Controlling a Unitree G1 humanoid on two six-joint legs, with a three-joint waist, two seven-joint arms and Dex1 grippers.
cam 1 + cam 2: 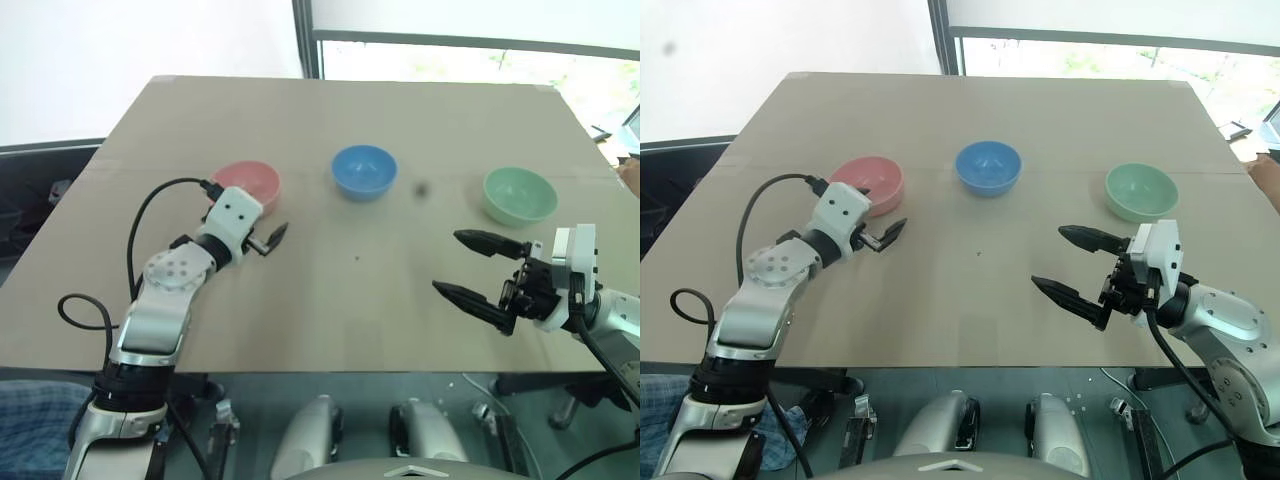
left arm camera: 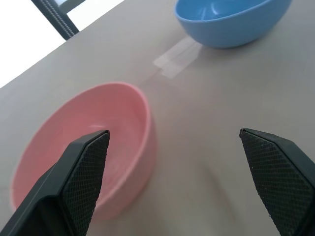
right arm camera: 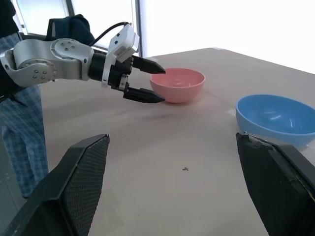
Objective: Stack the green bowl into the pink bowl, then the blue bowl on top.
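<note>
— Bright window light falls behind a plain tan bench (image 1: 330,130). How do the claws stand?

— Left claw (image 1: 884,238) hovers with its two black fingers spread wide, holding nothing, just beside the small round salmon-pink plastic bowl (image 1: 868,184). In the left wrist view one fingertip (image 2: 91,162) lines up with that bowl's rim, though I cannot tell whether it touches.

— And the right one?

— Right claw (image 1: 1070,265) is wide too and empty, raised above the bench's near right part, pointing toward the left arm.

— Where are the other bowls?

— Beyond the right claw, near it, sits the small round pale mint-green plastic bowl (image 1: 1141,191), upright on the bench. Between it and the pink bowl stands the small round sky-blue plastic bowl (image 1: 988,166), also upright. All three are apart from each other in a rough row, each empty.

— Anything else?

— A tiny dark speck (image 1: 978,253) lies on the bench's middle.
</note>
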